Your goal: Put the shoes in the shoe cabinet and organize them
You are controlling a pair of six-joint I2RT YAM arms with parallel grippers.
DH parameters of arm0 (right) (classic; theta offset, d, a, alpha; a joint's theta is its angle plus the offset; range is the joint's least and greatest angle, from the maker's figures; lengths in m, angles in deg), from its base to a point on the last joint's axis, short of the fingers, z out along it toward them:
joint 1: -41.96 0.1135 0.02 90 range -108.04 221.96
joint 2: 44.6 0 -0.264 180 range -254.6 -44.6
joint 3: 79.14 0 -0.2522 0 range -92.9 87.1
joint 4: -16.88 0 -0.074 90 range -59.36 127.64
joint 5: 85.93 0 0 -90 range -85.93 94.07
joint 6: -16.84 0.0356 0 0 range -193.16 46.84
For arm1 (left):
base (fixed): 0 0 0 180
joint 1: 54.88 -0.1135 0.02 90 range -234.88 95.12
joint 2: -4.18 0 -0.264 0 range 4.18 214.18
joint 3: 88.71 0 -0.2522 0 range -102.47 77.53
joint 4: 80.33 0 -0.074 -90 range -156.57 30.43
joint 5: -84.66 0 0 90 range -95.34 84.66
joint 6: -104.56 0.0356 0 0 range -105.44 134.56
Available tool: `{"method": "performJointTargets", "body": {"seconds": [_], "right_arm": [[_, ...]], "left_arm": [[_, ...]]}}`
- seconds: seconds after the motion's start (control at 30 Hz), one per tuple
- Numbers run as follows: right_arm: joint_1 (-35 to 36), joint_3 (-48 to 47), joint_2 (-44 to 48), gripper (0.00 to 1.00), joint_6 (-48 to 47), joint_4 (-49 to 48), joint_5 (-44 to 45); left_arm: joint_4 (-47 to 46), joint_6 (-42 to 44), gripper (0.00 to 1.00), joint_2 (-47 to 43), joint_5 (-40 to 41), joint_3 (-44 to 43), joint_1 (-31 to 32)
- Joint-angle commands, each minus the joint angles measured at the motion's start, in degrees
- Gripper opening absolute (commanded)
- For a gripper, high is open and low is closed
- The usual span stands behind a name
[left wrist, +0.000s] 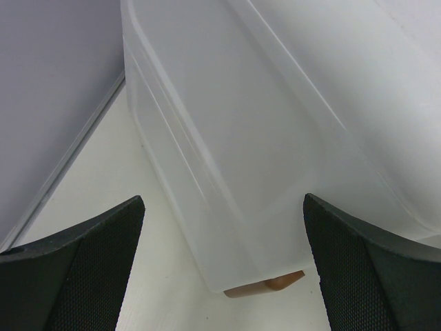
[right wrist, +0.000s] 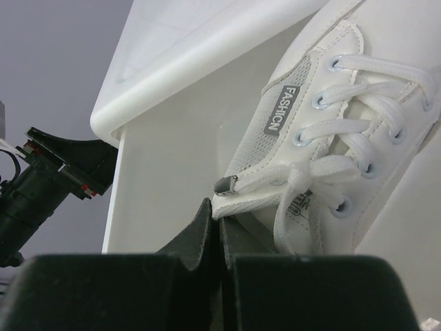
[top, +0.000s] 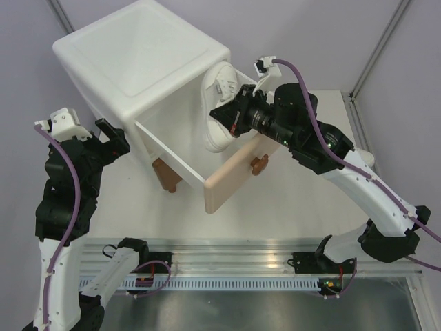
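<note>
right end effector (right wrist: pixel 215 227) is fully closed, its fingers pinched on the top edge of the white sneaker (top: pixel 219 134) near the tongue. the sneaker is tilted, one end down in the open upper drawer (top: pixel 231 178) of the shoe cabinet (top: pixel 138 62), the other end up against the cabinet front. cannot tell if it touches the drawer floor. the right wrist view shows the white laces (right wrist: pixel 358 131) and a grey "fashion" tag (right wrist: pixel 281 109) on the sneaker's side.

the drawer is pulled well out toward the arms. its beige front faces the near edge and carries a small brown knob (top: pixel 260 163). the brown front of the closed lower drawer shows below the open drawer. the cabinet stands at an angle on the white surface (top: pixel 289 200).

left end effector (left wrist: pixel 222 207) is wide open and has hold of nothing. it sits just beside the cabinet's left side wall with its fingers (left wrist: pixel 89 269) pointing along the wall, and no contact is visible. the left wrist view shows the plain white wall and the brown front of the lower drawer at the bottom.
</note>
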Motion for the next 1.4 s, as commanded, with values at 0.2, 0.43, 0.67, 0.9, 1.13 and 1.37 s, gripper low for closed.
{"method": "performJointTargets", "body": {"seconds": [0.2, 0.43, 0.67, 0.9, 1.13, 1.37], "right_arm": [[1.78, -8.16, -2.04, 0.00, 2.27, 3.63, -0.41], [2.04, -18.80, -9.51, 0.00, -3.70, 13.30, -7.88], [2.13, -23.38, -13.82, 0.01, -14.60, 17.08, -12.10], [2.13, -23.73, -15.84, 0.00, -26.82, 16.91, -10.70], [2.13, -23.47, -17.95, 0.01, -30.34, 18.66, -12.10], [2.13, -25.57, -19.36, 0.00, -28.76, 20.59, -14.12]], "left_arm": [[-4.11, 0.81, 1.00, -0.10, -2.51, 0.35, 0.33], [-4.03, 1.16, 1.00, -0.45, -2.59, 0.44, 0.33], [-4.11, 1.77, 1.00, -1.24, -2.77, 0.71, 0.33], [-3.59, 2.30, 1.00, -2.65, -3.56, 1.14, 0.33], [-2.09, 1.95, 1.00, -4.06, -2.34, 0.35, 0.33], [-0.78, 4.93, 1.00, -5.11, -1.54, -0.87, 0.33]]}}
